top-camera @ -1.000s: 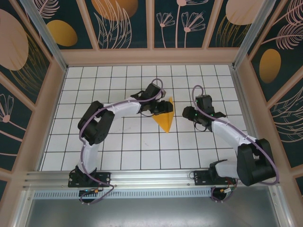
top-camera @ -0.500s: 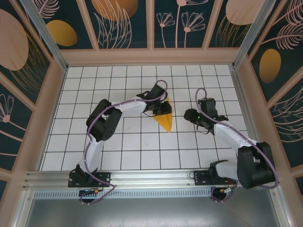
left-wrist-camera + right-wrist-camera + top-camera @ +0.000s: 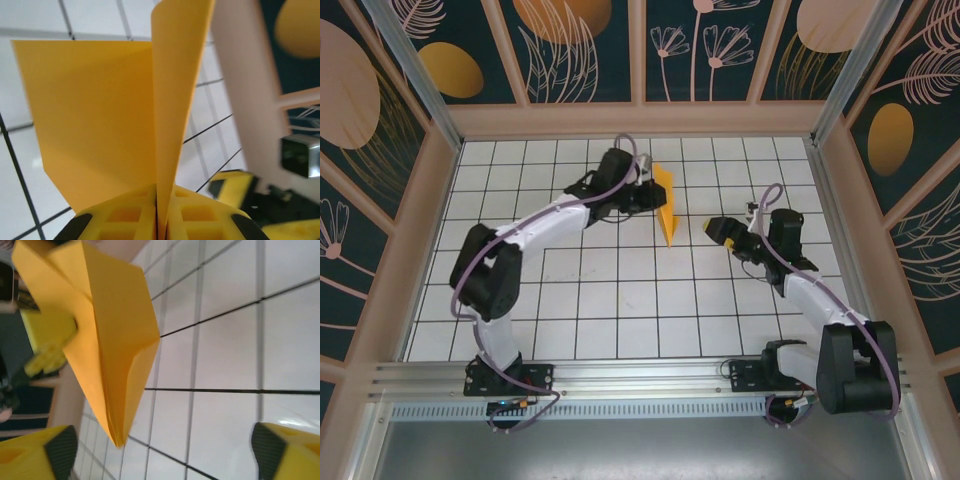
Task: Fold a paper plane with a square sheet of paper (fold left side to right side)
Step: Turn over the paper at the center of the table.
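The paper plane is a narrow orange-yellow dart, standing on edge above the white grid table with its point toward the near side. My left gripper is shut on its far end from the left. In the left wrist view the folded layers rise out of the pinched yellow fingers of the left gripper. My right gripper is open, a tile to the right of the plane's point and apart from it. The right wrist view shows the plane hanging ahead of that open gripper, nothing between its fingers.
A wooden frame and patterned walls enclose the tiled table on three sides. A metal rail with both arm bases runs along the near edge. The right gripper's yellow finger lies to the right of the plane.
My left gripper closed on the plane and carried it up and toward the far wall, turning it on edge. My right gripper opened wide and drew slightly back.
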